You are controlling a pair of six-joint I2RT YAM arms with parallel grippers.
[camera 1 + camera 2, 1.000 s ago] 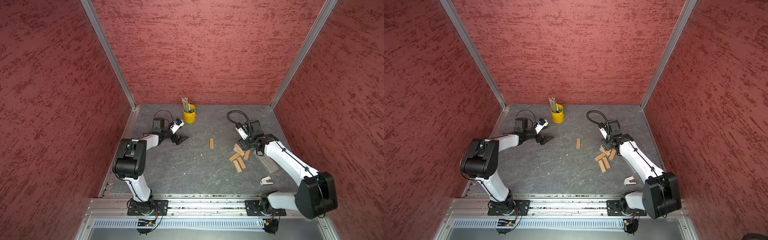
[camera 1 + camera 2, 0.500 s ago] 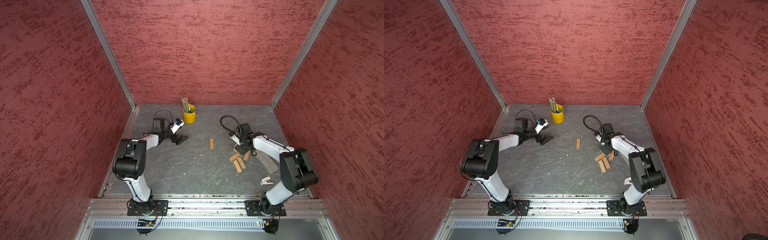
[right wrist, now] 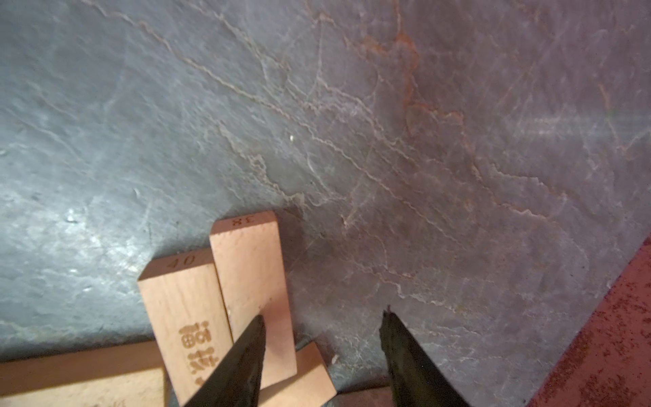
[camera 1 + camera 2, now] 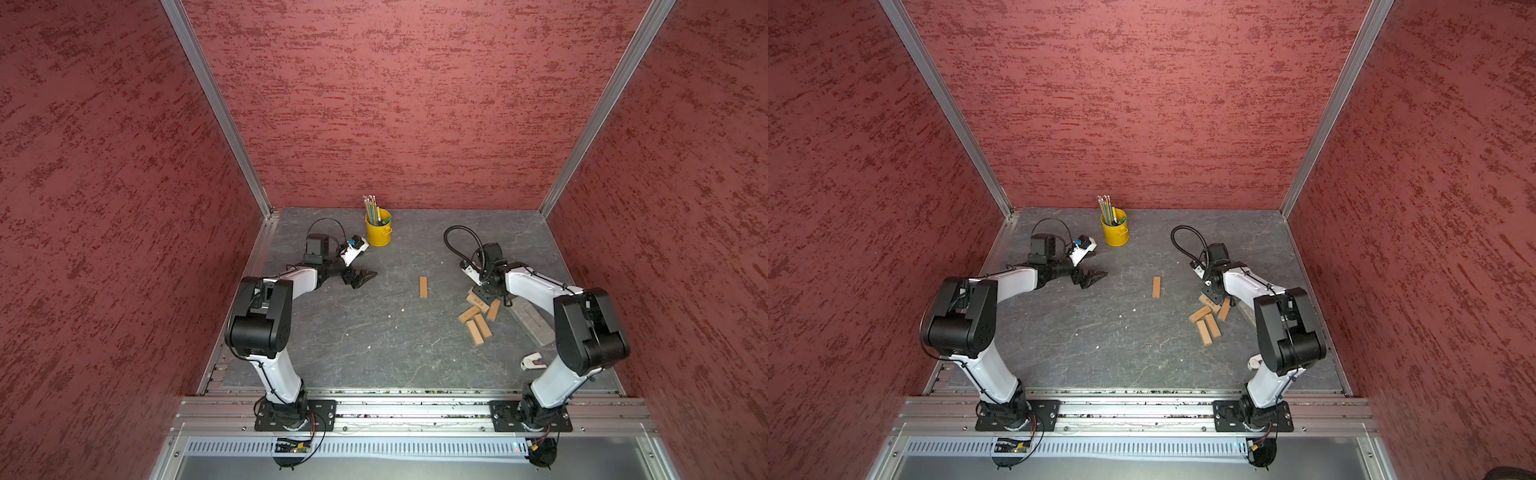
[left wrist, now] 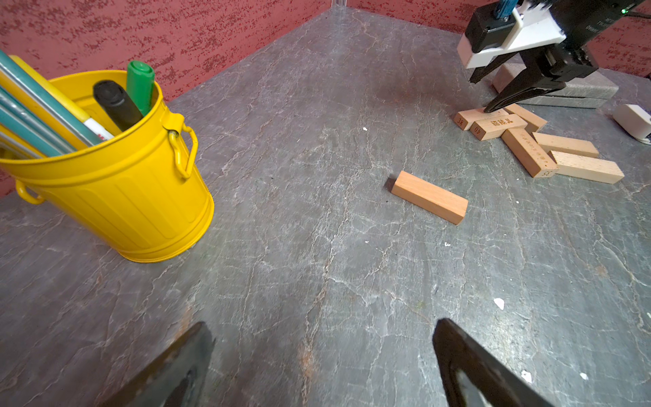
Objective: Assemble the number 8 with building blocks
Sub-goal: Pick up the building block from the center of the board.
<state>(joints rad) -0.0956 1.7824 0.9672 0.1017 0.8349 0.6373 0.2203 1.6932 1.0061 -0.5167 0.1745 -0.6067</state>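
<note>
Right pincer (image 3: 323,315) parted, one tip over block marked 38 (image 3: 248,267)

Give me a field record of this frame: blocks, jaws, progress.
lone block: one light-tan wooden rectangular block, flat mid-table, apart from the rest
heap: six more such blocks in a loose heap under the right arm
left jaws: open, empty
right jaws: open, holding nothing, one tip over the block marked 38
number 8: not formed yet
other: yellow metal bucket of pencils; grey flat slab
</note>
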